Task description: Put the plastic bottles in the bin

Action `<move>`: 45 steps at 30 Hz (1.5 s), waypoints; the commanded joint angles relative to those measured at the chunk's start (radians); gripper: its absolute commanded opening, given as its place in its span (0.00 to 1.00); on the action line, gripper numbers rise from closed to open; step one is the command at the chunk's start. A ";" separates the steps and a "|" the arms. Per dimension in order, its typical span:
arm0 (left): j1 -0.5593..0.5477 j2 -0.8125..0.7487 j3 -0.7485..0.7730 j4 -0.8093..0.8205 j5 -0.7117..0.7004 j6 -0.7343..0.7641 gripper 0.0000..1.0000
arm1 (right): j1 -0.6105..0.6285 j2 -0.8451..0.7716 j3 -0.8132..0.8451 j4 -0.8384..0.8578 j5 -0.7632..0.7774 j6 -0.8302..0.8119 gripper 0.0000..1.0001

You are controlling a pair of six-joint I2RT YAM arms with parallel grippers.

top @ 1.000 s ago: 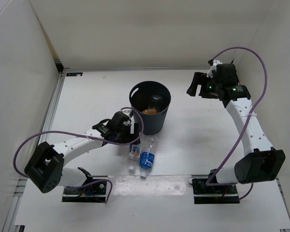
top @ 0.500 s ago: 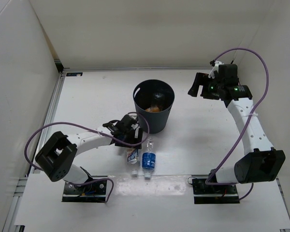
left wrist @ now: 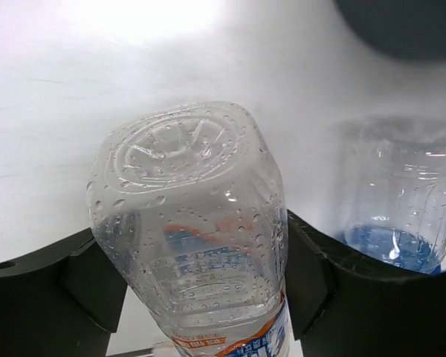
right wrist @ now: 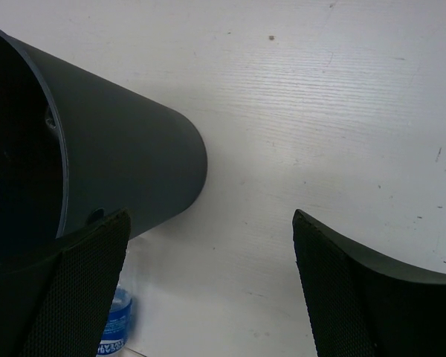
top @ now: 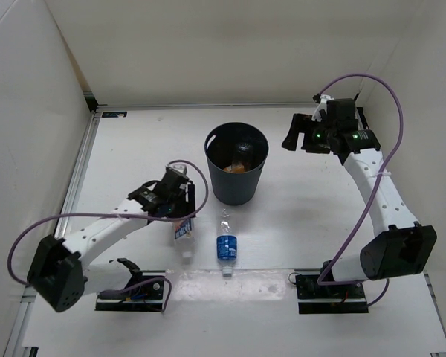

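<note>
left tool now clamping bottle, shifted leftward

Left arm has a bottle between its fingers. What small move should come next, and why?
Probably lift the left end effector straight up a little. Its jaws sit against both sides of the white-blue labelled bottle, which looks gripped near the table. The bin to its right stands much taller, so the bottle needs height before swinging across.
</note>
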 commanded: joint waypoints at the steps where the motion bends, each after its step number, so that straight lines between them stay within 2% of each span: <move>1: 0.052 -0.131 0.068 -0.082 -0.183 0.032 0.73 | 0.005 0.011 0.039 0.021 0.000 -0.010 0.90; 5: 0.118 -0.169 0.208 -0.126 -0.288 0.181 0.73 | 0.011 0.009 0.036 0.023 -0.009 -0.007 0.90; 10: 0.197 -0.079 0.479 -0.091 -0.337 0.311 0.73 | 0.016 0.000 0.013 0.027 -0.009 -0.008 0.90; 13: 0.226 -0.016 0.659 -0.035 -0.332 0.325 0.73 | 0.000 -0.017 -0.001 0.024 -0.001 -0.007 0.90; 15: 0.229 0.013 0.781 0.024 -0.300 0.338 0.73 | -0.016 -0.022 -0.010 0.024 -0.003 -0.008 0.90; 20: 0.195 0.163 0.955 0.173 -0.167 0.345 0.72 | -0.052 -0.055 -0.051 0.021 -0.009 -0.007 0.90; 24: 0.090 0.332 1.134 0.132 -0.151 0.409 0.73 | -0.096 -0.080 -0.084 0.014 -0.003 -0.010 0.90; 26: 0.059 0.393 1.171 0.127 -0.128 0.406 0.76 | -0.111 -0.092 -0.091 0.009 0.016 -0.020 0.90; 33: -0.022 0.458 1.167 0.161 -0.121 0.398 0.78 | -0.226 -0.130 -0.119 -0.025 0.016 -0.060 0.90; 38: -0.046 0.426 1.083 0.168 -0.127 0.383 0.88 | -0.285 -0.137 -0.148 -0.026 0.011 -0.063 0.90; 39: -0.044 0.414 1.060 0.171 -0.128 0.383 1.00 | -0.286 -0.132 -0.156 -0.025 0.020 -0.063 0.90; 45: -0.047 0.346 1.044 0.171 -0.214 0.475 1.00 | -0.311 -0.129 -0.258 0.043 0.097 -0.088 0.90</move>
